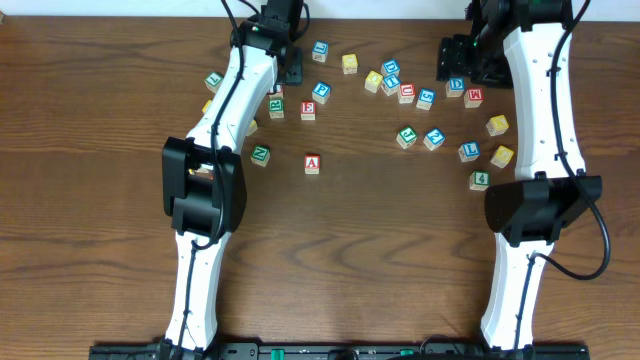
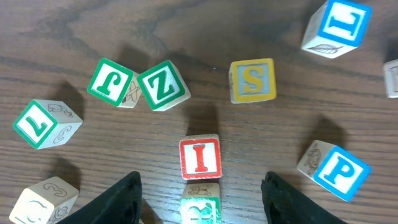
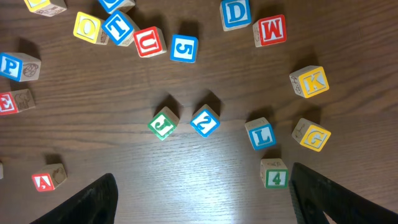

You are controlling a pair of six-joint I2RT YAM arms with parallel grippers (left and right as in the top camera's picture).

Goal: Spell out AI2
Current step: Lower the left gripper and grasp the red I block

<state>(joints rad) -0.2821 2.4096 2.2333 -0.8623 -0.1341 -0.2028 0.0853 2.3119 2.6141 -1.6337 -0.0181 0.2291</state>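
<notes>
Left claw (image 2: 202, 186), spread wide, frames a green block (image 2: 200, 211) cropped at bottom.

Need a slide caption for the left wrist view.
Left gripper, open, frames the red I block, with green Z block and yellow S block beyond.

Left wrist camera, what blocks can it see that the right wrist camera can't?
Only the left wrist view shows the red wooden I block, the green wooden Z block and the yellow wooden S block. Only the right wrist view shows the red wooden A block, the blue wooden 2 block and the green wooden 4 block. Both show the brown wooden table and a blue wooden P block, maybe the same one.
</notes>
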